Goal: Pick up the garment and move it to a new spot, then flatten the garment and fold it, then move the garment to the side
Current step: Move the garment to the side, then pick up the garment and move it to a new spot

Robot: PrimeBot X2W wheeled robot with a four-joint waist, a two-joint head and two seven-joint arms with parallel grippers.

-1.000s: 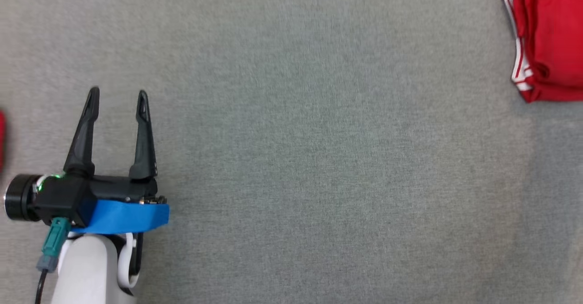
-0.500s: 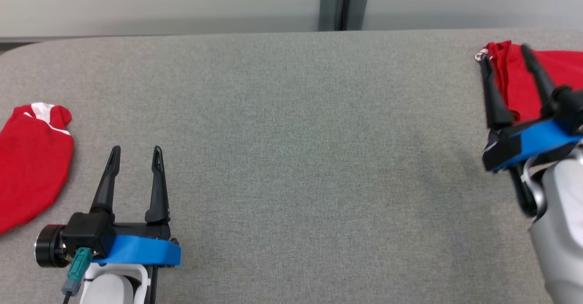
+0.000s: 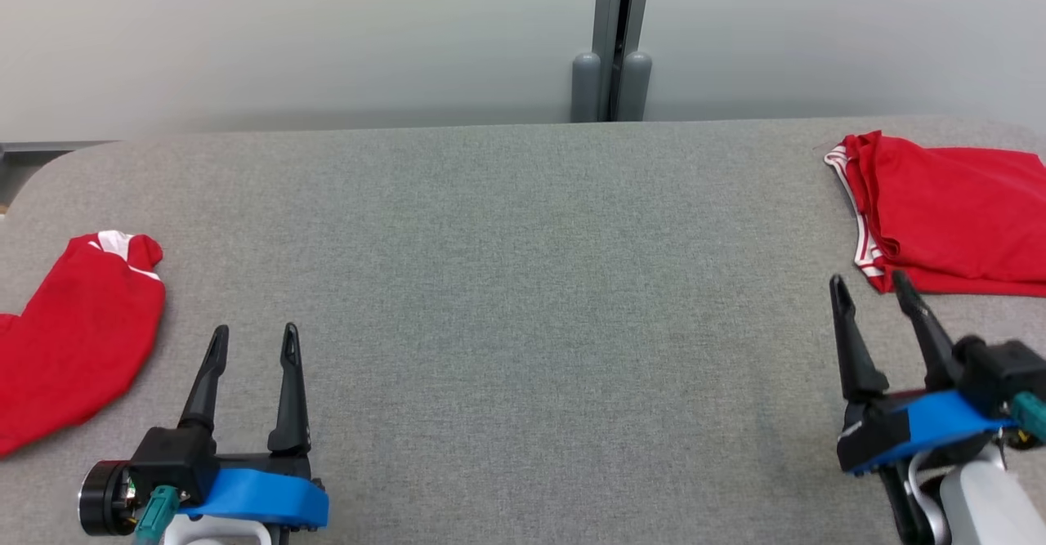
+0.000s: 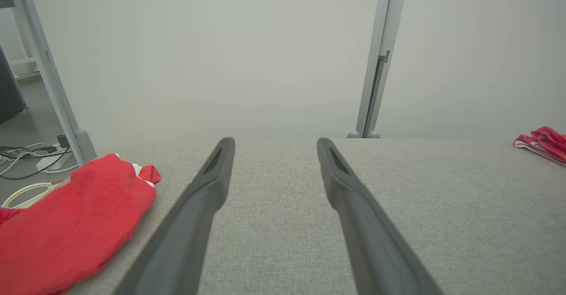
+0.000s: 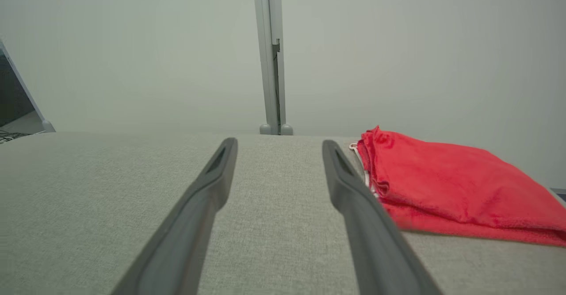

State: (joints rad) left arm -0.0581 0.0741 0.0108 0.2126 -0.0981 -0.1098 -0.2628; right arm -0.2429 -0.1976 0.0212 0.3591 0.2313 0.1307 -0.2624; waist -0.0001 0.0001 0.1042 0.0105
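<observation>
A red garment (image 3: 78,349) with white trim lies loosely bunched at the left edge of the grey table (image 3: 523,283); the left wrist view shows this garment (image 4: 75,224) low on its left. A second red garment (image 3: 956,210), folded, with a white-striped edge, rests at the table's far right (image 5: 442,184). My left gripper (image 3: 254,332) is open and empty, to the right of the bunched garment (image 4: 274,142). Just in front of the folded garment's near corner stands my right gripper (image 3: 868,280), also open and empty (image 5: 279,142).
A pale wall with a grey vertical post (image 3: 613,38) stands behind the table. Past the table's left end there are cables and a metal leg (image 4: 48,82) on the floor. The folded garment (image 4: 541,142) appears at the far right of the left wrist view.
The head camera has tilted up, bringing the wall, the left garment and the right gripper into view. The right gripper has drawn back off the folded garment. Both grippers stayed open.
</observation>
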